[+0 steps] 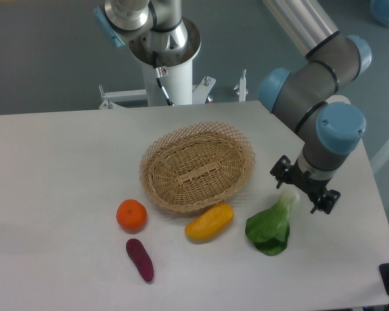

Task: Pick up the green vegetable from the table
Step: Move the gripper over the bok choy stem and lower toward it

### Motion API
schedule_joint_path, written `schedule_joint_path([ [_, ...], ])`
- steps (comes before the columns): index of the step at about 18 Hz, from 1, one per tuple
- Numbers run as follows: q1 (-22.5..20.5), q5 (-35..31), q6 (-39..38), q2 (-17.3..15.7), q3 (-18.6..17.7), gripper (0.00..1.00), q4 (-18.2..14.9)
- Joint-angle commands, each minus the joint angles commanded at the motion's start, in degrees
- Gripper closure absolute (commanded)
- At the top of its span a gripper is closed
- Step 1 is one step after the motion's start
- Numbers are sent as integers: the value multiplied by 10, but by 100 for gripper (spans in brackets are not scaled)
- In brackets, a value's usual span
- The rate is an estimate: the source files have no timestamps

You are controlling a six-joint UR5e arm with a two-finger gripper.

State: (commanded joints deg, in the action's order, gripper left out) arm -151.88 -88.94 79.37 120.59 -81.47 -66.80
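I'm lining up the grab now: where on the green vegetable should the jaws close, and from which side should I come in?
Grip the green vegetable at its pale stalk end, which looks firmer and narrower than the floppy dark leaves. It lies flat on the table, stalk pointing up-right towards the gripper, so come straight down from above, jaws across the stalk. The yellow fruit lies apart on its left.

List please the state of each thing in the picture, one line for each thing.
bok choy: lying flat on the table, not gripped.
gripper: open, above the pale stalk end of the bok choy, holding nothing.
wicker basket: upright, empty.
yellow fruit: lying against the basket's front rim.
orange: resting on the table.
purple vegetable: lying on the table, apart from the others.
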Motion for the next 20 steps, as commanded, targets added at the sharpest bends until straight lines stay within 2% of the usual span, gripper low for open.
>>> schedule_joint_path([
  [8,6,2,-18,10,-2,0,1],
  [11,6,2,-18,10,-18,0,6],
  [15,8,-1,-20,16,-37,0,32],
  [20,9,-4,-19,17,-71,0,97],
])
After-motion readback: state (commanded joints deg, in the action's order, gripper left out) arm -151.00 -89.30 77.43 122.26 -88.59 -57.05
